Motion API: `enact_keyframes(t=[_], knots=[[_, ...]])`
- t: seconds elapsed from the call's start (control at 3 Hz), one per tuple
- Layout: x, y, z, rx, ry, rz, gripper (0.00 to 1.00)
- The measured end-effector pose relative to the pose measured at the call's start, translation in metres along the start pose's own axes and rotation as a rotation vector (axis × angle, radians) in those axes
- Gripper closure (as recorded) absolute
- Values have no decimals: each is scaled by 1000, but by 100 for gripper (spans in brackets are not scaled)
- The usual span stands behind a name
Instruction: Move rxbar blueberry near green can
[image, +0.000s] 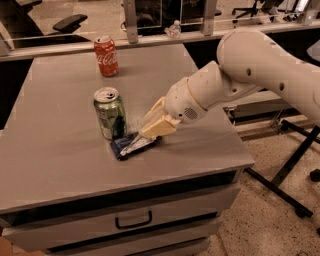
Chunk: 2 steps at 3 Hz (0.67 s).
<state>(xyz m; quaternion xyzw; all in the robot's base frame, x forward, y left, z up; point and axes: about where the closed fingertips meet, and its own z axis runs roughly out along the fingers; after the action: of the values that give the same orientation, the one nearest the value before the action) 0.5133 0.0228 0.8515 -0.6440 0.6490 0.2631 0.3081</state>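
Warm, rather dim indoor light falls from above. The green can casts a soft shadow to its right on the table. The gripper, low and just right of the can, shades the bar. The floor beyond the can is brighter, and deep shadow lies under the tabletop.
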Motion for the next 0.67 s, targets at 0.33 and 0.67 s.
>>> enact_keyframes(t=[0.33, 0.67], knots=[[5, -5, -6, 34, 6, 22, 2], [23, -19, -31, 132, 9, 108, 0]])
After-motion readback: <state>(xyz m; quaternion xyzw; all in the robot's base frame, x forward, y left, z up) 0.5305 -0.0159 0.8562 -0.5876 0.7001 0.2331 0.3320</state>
